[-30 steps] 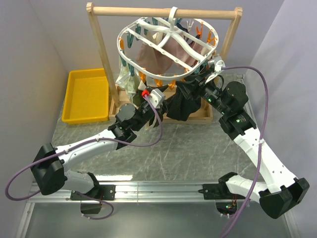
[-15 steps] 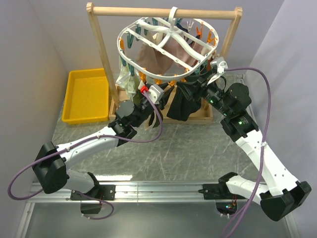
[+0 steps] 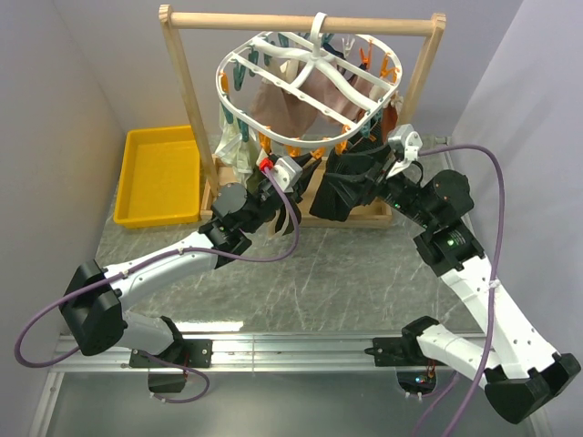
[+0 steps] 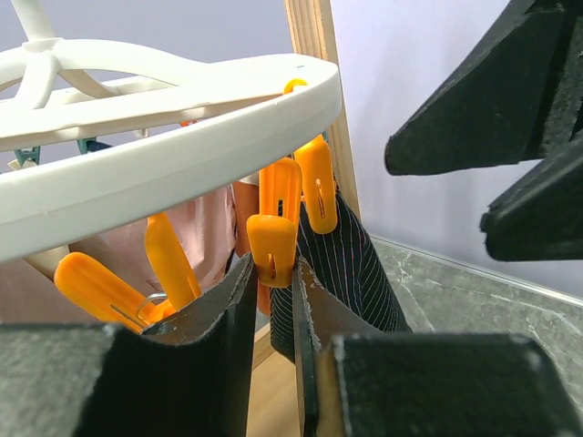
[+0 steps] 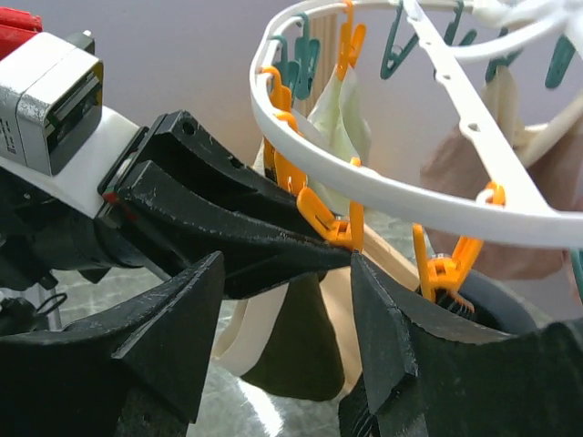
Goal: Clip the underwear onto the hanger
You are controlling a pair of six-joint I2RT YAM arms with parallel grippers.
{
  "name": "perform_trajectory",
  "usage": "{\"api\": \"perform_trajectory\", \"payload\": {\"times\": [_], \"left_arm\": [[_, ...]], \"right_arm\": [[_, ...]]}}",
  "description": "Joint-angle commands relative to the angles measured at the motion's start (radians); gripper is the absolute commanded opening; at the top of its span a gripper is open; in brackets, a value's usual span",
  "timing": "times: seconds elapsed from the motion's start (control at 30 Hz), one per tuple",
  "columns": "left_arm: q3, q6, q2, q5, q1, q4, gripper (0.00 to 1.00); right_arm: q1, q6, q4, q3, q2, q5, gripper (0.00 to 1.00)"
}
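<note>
Both grippers up at the near rim of the hanger (image 3: 219, 86), under the wooden rail (image 3: 273, 20).

Left arm: reaching long and low from the near-left base, wrist tipped up. Left gripper (image 4: 271, 269): pinched almost closed on the lower end of an orange clip (image 4: 271, 244) hanging off the white rim, just beside a black striped garment (image 4: 351, 264). Right arm: rising from the near-right base, elbow folded, forearm aimed left. Right gripper (image 5: 287, 264): spread wide, holding nothing, facing the other's fingertips. Underwear (image 5: 296, 360): hanging below the hanger's left side, olive with a pale band, touched by neither gripper; holding clip not discernible. Small print on the camera block (image 5: 55, 100): unreadable.
</note>
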Motion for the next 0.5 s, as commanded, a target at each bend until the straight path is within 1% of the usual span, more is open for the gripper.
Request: {"api": "perform_trajectory", "payload": {"times": [0.0, 0.17, 0.27, 0.47], "left_arm": [[0.029, -0.008, -0.014, 0.025, 0.002, 0.024, 0.22], [0.028, -0.005, -0.014, 0.028, 0.003, 0.022, 0.22], [0.025, -0.005, -0.012, 0.032, 0.003, 0.021, 0.22], [0.023, -0.007, -0.014, 0.038, 0.002, 0.027, 0.22]], "right_arm": [[-0.004, -0.044, 0.105, -0.010, 0.021, -0.045, 0.65], [0.004, -0.089, 0.205, -0.034, 0.059, -0.029, 0.65], [0.004, -0.089, 0.214, -0.018, 0.090, -0.028, 0.65], [0.025, -0.086, 0.245, -0.011, 0.116, 0.026, 0.65]]}}
